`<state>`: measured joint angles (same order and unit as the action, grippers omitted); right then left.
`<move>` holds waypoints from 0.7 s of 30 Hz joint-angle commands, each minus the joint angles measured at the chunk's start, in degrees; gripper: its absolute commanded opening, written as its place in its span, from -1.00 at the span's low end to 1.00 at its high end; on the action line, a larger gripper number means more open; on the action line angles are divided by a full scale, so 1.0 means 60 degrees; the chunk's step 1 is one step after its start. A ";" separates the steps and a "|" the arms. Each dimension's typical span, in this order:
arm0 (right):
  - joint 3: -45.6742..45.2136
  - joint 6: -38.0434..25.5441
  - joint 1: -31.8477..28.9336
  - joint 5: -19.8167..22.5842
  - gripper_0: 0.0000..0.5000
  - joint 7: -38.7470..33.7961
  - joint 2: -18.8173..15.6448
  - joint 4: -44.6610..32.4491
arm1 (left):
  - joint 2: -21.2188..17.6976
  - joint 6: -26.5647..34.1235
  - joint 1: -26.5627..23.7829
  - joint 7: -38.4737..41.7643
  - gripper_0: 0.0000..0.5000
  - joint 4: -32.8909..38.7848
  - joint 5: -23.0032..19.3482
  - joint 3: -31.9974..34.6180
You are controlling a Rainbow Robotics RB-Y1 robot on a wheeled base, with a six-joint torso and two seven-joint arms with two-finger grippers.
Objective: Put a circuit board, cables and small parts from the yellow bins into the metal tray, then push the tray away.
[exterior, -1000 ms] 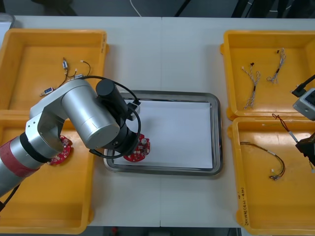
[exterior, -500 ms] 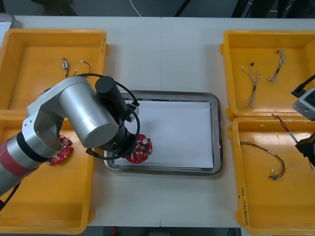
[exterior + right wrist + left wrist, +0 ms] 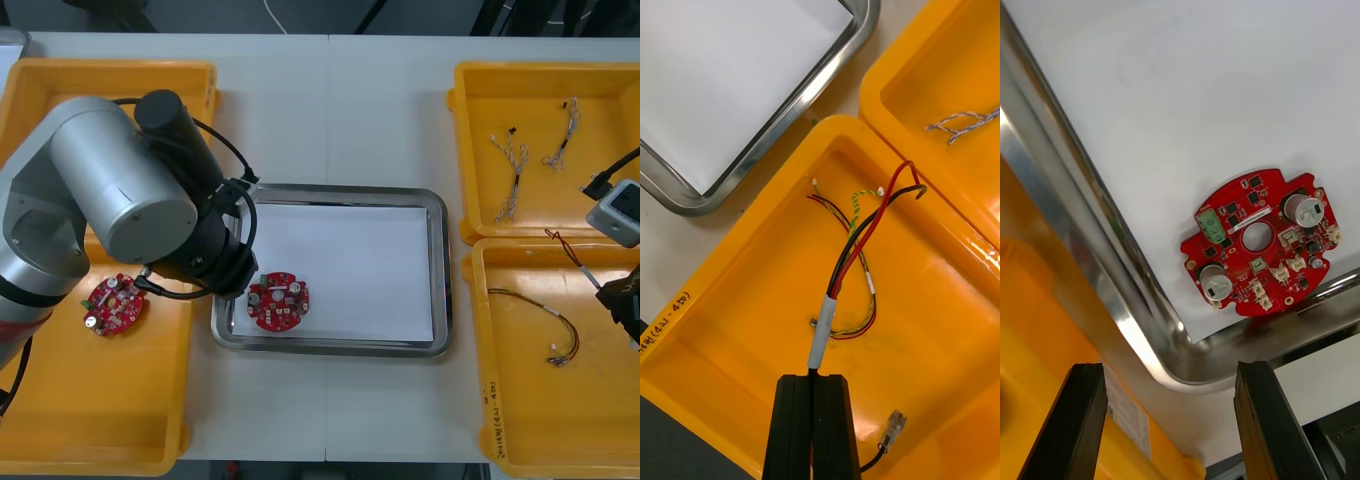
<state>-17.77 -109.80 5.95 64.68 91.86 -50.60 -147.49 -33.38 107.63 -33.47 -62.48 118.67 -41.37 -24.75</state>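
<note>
Shiny metal tray (image 3: 441, 285), matt white inside, glossy yellow plastic bins (image 3: 100, 405), satin silver left arm (image 3: 115, 190)

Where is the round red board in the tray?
Front view: the circuit board lies flat in the metal tray's near left corner, just beyond the left gripper's open jaws.

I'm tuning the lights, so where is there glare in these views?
Left wrist view: bright glints on the metal tray's rim between the open left gripper's fingers. Right wrist view: a shiny streak on the yellow bin wall, beyond the cable the right gripper pinches. Front view: no harsh glare.
</note>
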 commanded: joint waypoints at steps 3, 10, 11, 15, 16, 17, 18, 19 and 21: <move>0.0983 -0.0033 0.0972 0.0192 -1.00 0.0159 -0.0781 -0.0419 | 0.0130 0.0395 -0.0340 0.1096 1.00 0.0700 -0.0356 0.1430; 0.2507 -0.0033 0.2407 0.0515 -1.00 0.0130 -0.0898 -0.0419 | -0.0105 0.0395 0.0289 0.1038 1.00 0.1125 -0.0444 0.2778; 0.2653 -0.0033 0.2554 0.0529 -1.00 0.0115 -0.0898 -0.0419 | -0.0149 0.0395 0.0348 0.1038 1.00 0.1140 -0.0429 0.2851; 0.3708 -0.0033 0.3477 0.0397 -1.00 -0.0017 -0.0883 -0.0419 | -0.0442 0.0395 0.0758 0.0979 1.00 0.1257 -0.0429 0.3349; 0.3957 -0.0033 0.3726 0.0354 -1.00 -0.0046 -0.0854 -0.0419 | -0.0515 0.0395 0.0875 0.0979 1.00 0.1286 -0.0429 0.3525; 0.4221 -0.0033 0.3960 0.0324 -1.00 -0.0076 -0.0839 -0.0419 | -0.0574 0.0395 0.0963 0.0965 1.00 0.1315 -0.0429 0.3716; 0.4338 -0.0033 0.4077 0.0295 -1.00 -0.0090 -0.0810 -0.0419 | -0.0588 0.0395 0.0993 0.0950 1.00 0.1315 -0.0444 0.3818; 0.4616 -0.0033 0.4282 0.0251 -1.00 -0.0105 -0.0737 -0.0419 | -0.0647 0.0395 0.1051 0.0935 1.00 0.1315 -0.0444 0.3994; 0.4997 -0.0033 0.4590 0.0134 -1.00 -0.0105 -0.0576 -0.0419 | -0.0720 0.0395 0.1110 0.0891 1.00 0.1315 -0.0444 0.4228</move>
<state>8.65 -109.82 29.42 66.62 91.85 -53.93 -148.54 -35.02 109.65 -28.22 -62.19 124.30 -43.47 -2.73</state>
